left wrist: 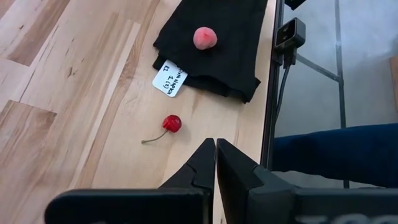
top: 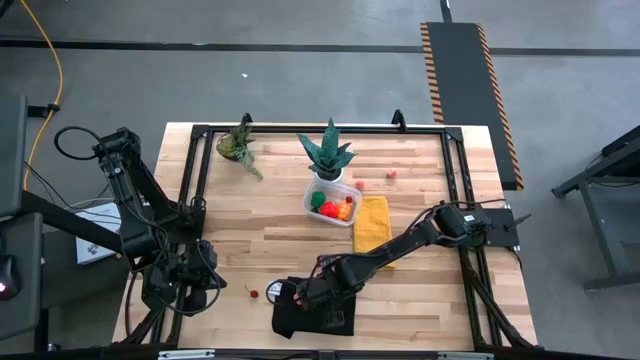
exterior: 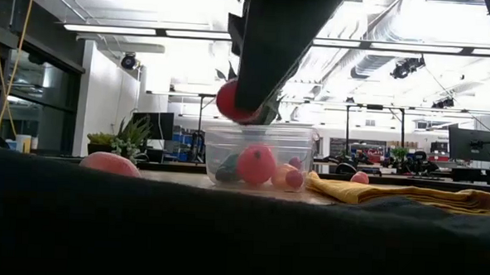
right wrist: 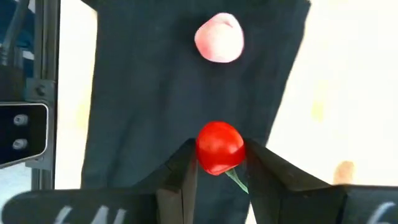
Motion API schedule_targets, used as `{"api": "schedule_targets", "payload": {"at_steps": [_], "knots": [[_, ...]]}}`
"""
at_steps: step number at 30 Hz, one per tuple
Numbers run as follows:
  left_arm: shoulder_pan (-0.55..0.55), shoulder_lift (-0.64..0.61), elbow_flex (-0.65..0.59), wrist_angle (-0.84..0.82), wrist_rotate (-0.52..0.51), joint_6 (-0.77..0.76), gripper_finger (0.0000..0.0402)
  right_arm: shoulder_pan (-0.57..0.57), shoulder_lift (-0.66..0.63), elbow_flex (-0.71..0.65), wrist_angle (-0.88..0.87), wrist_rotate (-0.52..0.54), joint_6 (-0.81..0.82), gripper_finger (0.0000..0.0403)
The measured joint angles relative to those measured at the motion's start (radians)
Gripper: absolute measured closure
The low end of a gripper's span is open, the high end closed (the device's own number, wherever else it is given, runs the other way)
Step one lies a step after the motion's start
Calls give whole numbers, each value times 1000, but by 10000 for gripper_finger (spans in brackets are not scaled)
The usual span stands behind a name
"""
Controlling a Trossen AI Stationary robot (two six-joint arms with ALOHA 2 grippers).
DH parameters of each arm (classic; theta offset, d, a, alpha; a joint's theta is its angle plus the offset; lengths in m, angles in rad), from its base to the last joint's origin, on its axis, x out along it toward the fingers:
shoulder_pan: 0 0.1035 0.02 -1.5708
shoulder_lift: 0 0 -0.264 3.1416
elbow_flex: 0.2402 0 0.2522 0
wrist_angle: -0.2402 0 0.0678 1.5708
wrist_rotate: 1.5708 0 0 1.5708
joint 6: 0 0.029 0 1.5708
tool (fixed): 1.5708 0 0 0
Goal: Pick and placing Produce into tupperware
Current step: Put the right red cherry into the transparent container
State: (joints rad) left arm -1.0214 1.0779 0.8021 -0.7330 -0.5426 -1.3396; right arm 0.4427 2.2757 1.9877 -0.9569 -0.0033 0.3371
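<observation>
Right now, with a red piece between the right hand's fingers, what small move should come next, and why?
Probably lift and carry toward the tupperware: the right hand is shut on a red fruit above the black cloth, and the container lies farther up the table.

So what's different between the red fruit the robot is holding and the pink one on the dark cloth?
The red fruit is glossy deep red and has a green stem; the pink fruit is pale, matte, with no stem showing. The red one is pinched between the right gripper fingers above the dark cloth; the pink one lies loose on that cloth. Both are small, rounded toy produce, and neither is in the tupperware yet.
</observation>
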Motion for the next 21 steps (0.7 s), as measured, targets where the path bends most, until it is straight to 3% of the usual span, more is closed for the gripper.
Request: {"api": "schedule_targets", "payload": {"at_steps": [12, 21], "knots": [[0, 0, 0, -1, 0, 0, 396, -24, 0, 98, -108, 22, 25, 310], [0, 0, 0, -1, 0, 9, 396, -72, 0, 274, -249, 22, 23, 310]]}}
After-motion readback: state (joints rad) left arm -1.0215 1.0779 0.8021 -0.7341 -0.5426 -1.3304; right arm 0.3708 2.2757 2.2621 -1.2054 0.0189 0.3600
